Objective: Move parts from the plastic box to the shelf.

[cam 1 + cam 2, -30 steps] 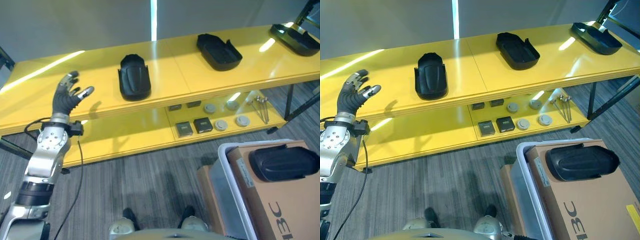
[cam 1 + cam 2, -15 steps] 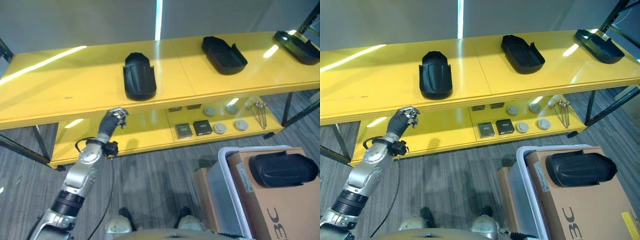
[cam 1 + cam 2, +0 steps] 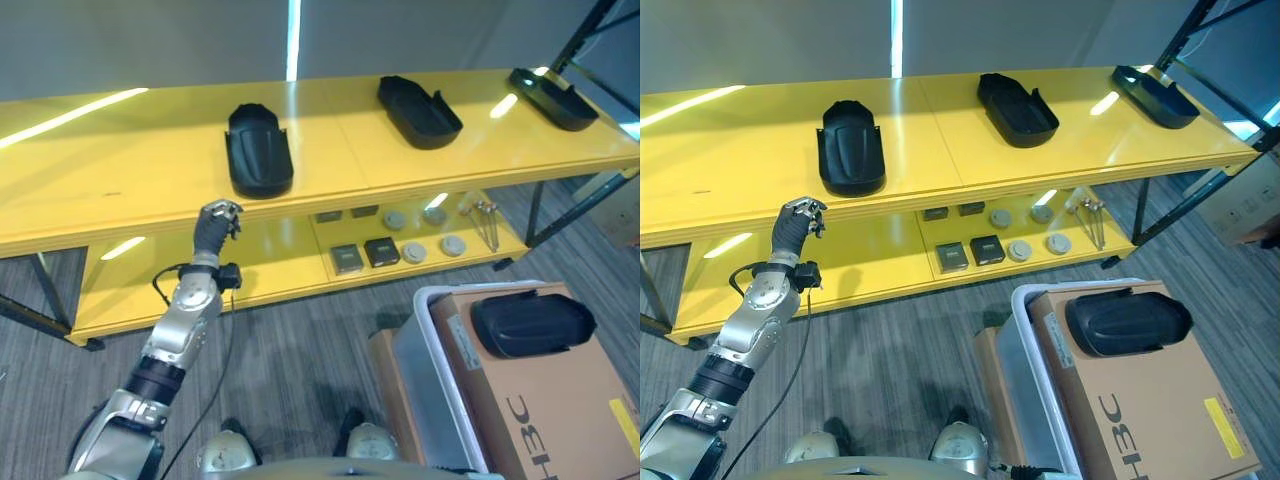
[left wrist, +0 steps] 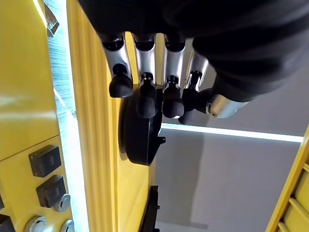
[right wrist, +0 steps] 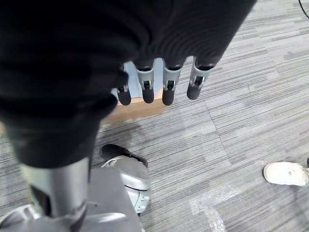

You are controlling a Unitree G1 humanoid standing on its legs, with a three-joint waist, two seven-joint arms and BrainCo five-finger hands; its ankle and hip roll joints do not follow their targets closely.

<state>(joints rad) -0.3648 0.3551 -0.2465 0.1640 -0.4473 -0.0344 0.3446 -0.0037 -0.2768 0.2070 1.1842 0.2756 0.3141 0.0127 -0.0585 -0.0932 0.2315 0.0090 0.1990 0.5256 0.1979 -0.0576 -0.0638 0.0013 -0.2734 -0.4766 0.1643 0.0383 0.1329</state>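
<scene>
A brown cardboard carton (image 3: 545,400) sits in front on the right, filling the bin it rests in, with a second, lower brown cardboard box (image 3: 392,368) tucked just beside it. Grey striped carpet (image 3: 900,370) runs across the floor. In the right wrist view, a white shoe (image 5: 287,173) shows on that carpet.

Workshop: yellow shelf (image 3: 150,170) of black parts (image 3: 258,150), grey carpet floor (image 3: 290,350).
</scene>
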